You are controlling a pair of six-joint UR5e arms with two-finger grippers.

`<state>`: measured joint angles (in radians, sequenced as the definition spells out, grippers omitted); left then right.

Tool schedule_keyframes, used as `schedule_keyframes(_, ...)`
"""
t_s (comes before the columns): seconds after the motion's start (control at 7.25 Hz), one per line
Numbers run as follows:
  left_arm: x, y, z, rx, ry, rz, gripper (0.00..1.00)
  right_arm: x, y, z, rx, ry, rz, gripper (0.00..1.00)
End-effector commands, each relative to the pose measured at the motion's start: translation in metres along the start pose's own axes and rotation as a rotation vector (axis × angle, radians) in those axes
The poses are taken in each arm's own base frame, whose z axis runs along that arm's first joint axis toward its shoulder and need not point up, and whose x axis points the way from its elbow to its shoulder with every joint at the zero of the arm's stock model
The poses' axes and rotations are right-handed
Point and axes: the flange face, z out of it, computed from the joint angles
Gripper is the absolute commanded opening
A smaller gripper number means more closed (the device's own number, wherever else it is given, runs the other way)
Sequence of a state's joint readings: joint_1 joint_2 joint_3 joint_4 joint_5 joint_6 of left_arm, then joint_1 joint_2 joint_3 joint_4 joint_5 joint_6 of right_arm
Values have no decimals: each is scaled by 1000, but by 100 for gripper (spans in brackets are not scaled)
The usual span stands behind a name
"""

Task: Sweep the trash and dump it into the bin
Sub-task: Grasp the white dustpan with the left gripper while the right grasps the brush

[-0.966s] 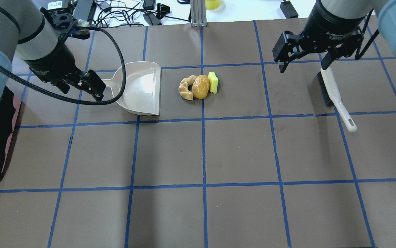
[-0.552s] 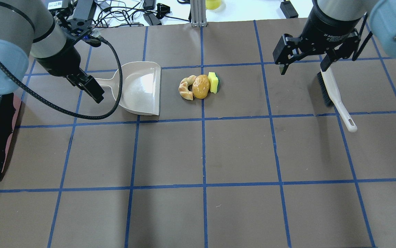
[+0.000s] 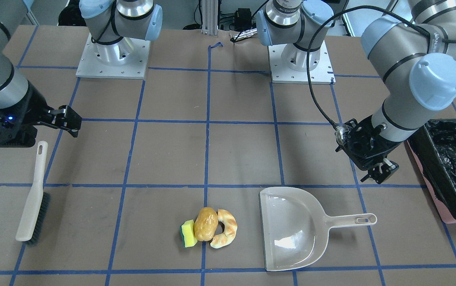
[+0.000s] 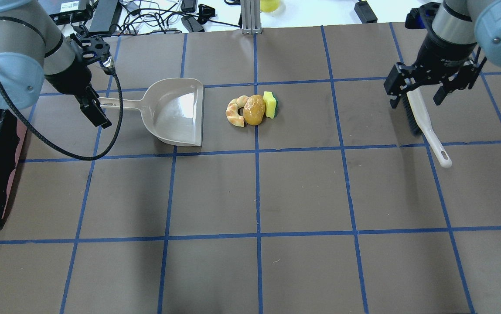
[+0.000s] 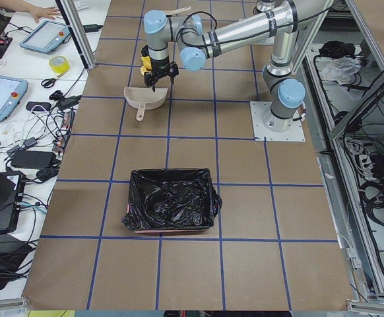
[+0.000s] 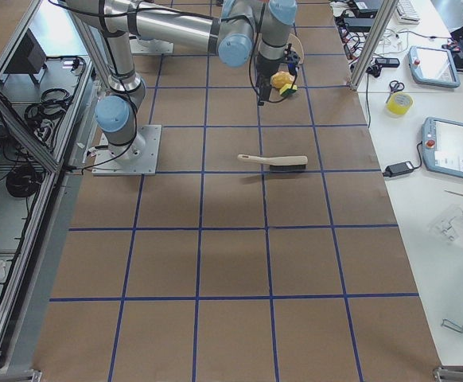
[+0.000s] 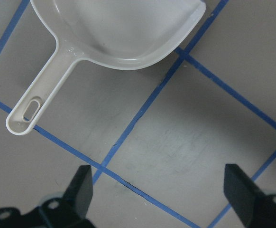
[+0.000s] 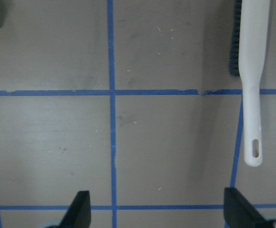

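Although near the dustpan [image 4: 176, 111], the trash [image 4: 253, 109] lies outside it.

Left gripper [image 7: 159, 187], right gripper [image 4: 416, 89]: fingers [image 8: 81, 209] spread.

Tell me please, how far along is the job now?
Done: nothing yet. The sponge, potato and bread lie together on the table beside the empty dustpan. In hand: nothing; the left gripper is open near the dustpan's handle, the right gripper open near the brush, which lies flat. Left: grasp both tools, sweep the three items into the dustpan, tip it into the bin.
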<state>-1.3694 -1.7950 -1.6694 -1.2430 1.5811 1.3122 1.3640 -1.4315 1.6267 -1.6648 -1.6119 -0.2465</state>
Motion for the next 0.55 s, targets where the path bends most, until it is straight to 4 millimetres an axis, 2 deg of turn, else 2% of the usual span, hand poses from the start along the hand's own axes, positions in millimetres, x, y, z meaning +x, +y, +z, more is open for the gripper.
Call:
schedule_keyframes(0.0, -26, -3, 36, 2, -32, 253, 98, 85, 6, 81, 20, 33, -54, 97)
schedule_keyframes(0.14, -34, -4, 36, 3, -53, 316, 98, 110, 15, 107, 51, 41, -100, 97)
schedule_keyframes(0.28, -42, -7, 38, 1, -58, 383, 98, 124, 18, 135, 40, 32, -111, 96)
schedule_keyframes(0.41, -50, -9, 43, 2, -55, 431, 95, 123, 20, 142, 30, 26, -112, 96)
